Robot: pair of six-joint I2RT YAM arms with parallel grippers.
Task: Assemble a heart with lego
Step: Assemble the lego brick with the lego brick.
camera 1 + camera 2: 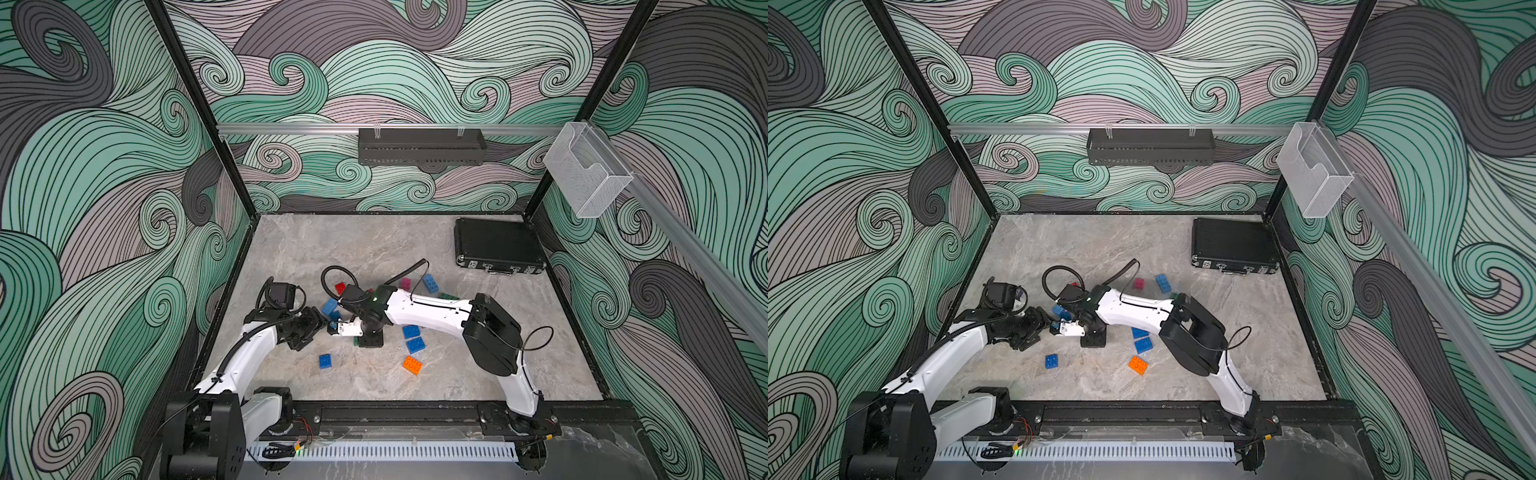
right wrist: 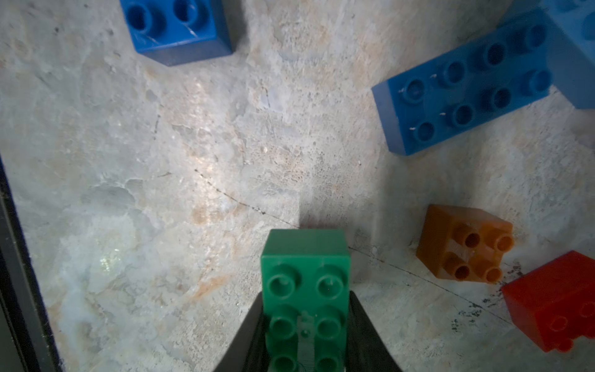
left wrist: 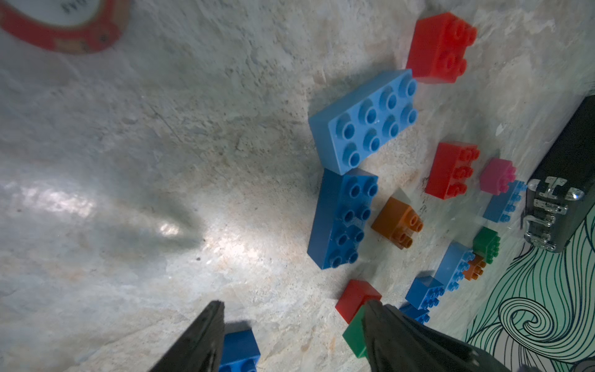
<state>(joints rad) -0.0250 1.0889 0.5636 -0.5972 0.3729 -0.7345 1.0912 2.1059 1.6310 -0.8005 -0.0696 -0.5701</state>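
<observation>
Lego bricks (image 1: 415, 345) lie loose on the table (image 1: 374, 257) in both top views, among them an orange brick (image 1: 412, 365) and a pink brick (image 1: 1139, 284). No heart outline is formed yet, and the right arm (image 1: 428, 311) covers several pieces and its own jaws. In the left wrist view the left gripper (image 3: 294, 317) stands half open and clamps nothing. A dark blue brick (image 3: 240, 349) low between its fingers is cut off by the frame, and a red-rimmed round thing (image 3: 64, 29) is too blurred to name. In the right wrist view the right gripper (image 2: 306, 322) is closed on the green brick (image 2: 306, 257), whose rear end is out of frame. Whether it touches the table I cannot tell. I judge the step to be placing this brick. Next it must go down flat beside the dark blue oblong brick (image 2: 463, 93) before the jaws let go.
</observation>
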